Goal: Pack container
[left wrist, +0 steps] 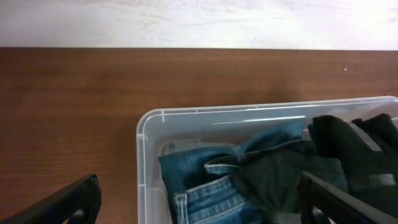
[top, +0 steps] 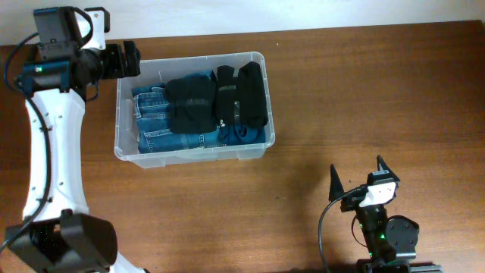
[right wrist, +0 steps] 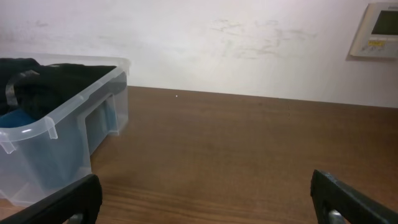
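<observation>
The container (top: 250, 149) is a clear plastic bin on the wooden table, left of centre. It holds folded blue jeans (top: 159, 129) and black garments (top: 220, 95). In the left wrist view the container's rim (left wrist: 146, 124) shows with the jeans (left wrist: 205, 190) and a black garment (left wrist: 360, 149) inside. My left gripper (top: 125, 59) is open and empty, well above the container's far left corner. My right gripper (top: 356, 180) is open and empty near the front right of the table, well apart from the container (right wrist: 56, 134).
A white wall runs behind the table, with a wall panel (right wrist: 379, 28) at the upper right in the right wrist view. Bare wooden tabletop (top: 379, 83) lies right of the container.
</observation>
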Controlling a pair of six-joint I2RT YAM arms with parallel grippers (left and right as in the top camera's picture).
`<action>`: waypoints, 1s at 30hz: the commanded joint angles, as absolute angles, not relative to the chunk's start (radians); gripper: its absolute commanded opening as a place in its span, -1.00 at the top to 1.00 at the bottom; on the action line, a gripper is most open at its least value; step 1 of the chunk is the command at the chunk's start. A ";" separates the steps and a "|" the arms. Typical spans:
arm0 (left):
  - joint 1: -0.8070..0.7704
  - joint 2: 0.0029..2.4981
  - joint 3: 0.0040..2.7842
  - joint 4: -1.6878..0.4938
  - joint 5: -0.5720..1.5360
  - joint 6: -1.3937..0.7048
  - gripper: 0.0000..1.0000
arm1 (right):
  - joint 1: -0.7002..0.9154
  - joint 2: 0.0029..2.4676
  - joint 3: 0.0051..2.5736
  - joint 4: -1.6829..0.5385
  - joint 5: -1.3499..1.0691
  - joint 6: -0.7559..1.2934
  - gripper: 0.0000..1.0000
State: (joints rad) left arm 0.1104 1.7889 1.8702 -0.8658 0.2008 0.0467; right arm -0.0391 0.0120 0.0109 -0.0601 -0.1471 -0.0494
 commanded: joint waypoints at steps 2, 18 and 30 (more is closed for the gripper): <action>0.085 1.565 1.786 -0.820 0.187 0.065 -0.98 | -0.033 0.004 0.006 -0.067 -0.134 -0.048 -0.96; 0.024 0.686 0.504 0.156 0.160 0.065 -0.98 | -0.033 0.004 0.006 -0.067 -0.134 -0.048 -0.97; 0.024 0.390 0.097 0.438 0.160 0.066 -0.98 | -0.033 0.004 0.006 -0.067 -0.134 -0.049 -0.97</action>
